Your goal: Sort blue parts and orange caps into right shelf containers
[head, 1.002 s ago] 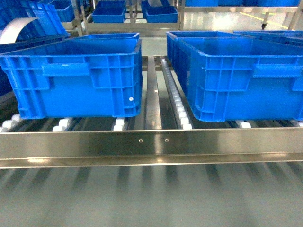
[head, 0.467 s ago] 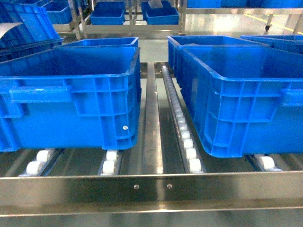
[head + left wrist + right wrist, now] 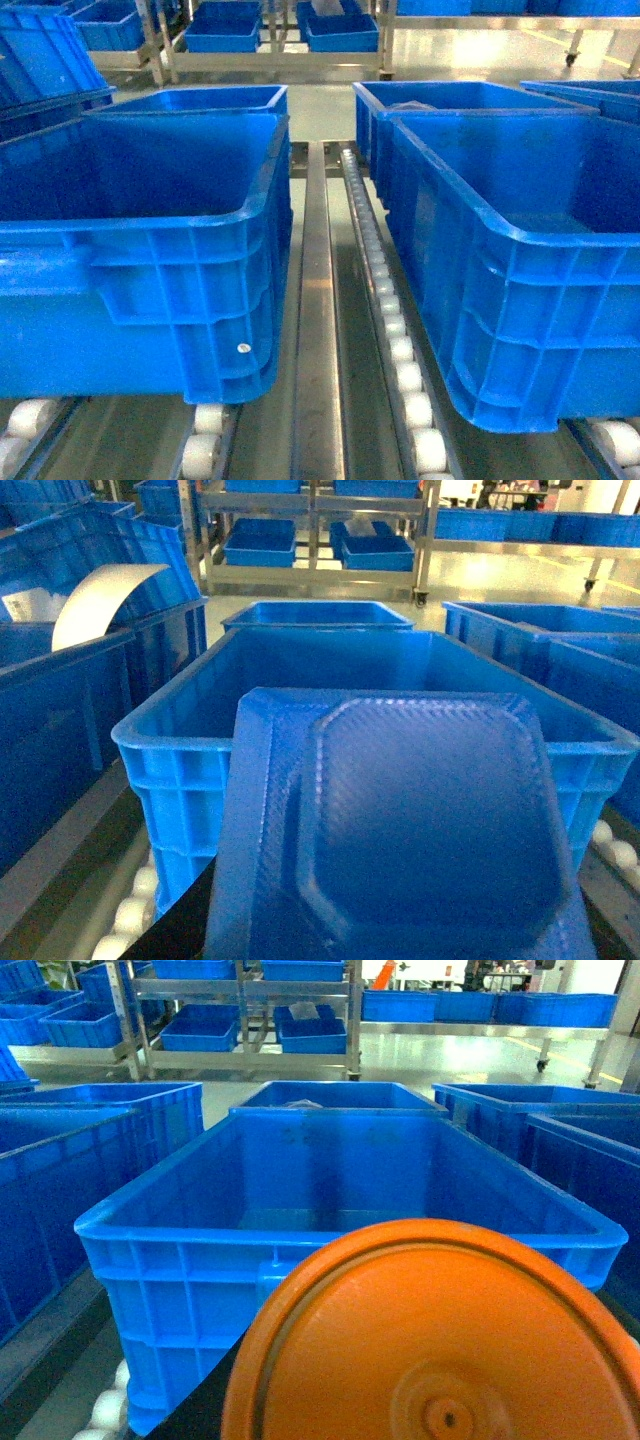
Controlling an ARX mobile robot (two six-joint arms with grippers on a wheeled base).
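Roller shelf (image 3: 322, 330) between two crates (image 3: 150, 250) — blue part (image 3: 400, 830), orange cap (image 3: 440, 1340) fill wrist views; grips unseen.

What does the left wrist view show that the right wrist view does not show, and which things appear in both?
Only the left wrist view shows a flat blue plastic part with a raised octagonal centre, close to the lens, and a curved white sheet in a crate at the far left. Only the right wrist view shows a round orange plastic cap filling the lower frame. Both show a large deep bright-blue plastic crate just ahead, white rollers beneath it, and metal shelves holding more blue crates behind. No gripper fingers are visible.
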